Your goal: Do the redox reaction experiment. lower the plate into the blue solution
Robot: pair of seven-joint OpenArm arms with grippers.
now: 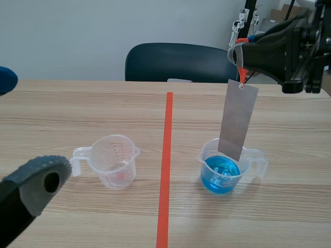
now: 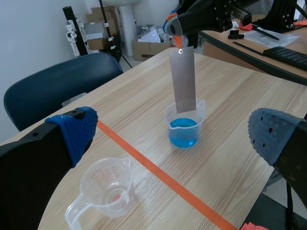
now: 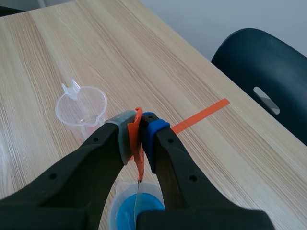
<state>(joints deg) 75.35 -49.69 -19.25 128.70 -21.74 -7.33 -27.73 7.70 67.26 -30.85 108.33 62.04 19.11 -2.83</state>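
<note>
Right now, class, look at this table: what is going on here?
The right arm's fingers pinch an orange tag, from which a grey plate hangs upright over the cup of blue solution, its lower edge about at the rim. The left arm's fingers are open, holding nothing, near the other clear cup.

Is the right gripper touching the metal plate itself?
Apart. Scene view: the right gripper pinches only the orange tag; the plate hangs from that tag, below the gripper.
</note>
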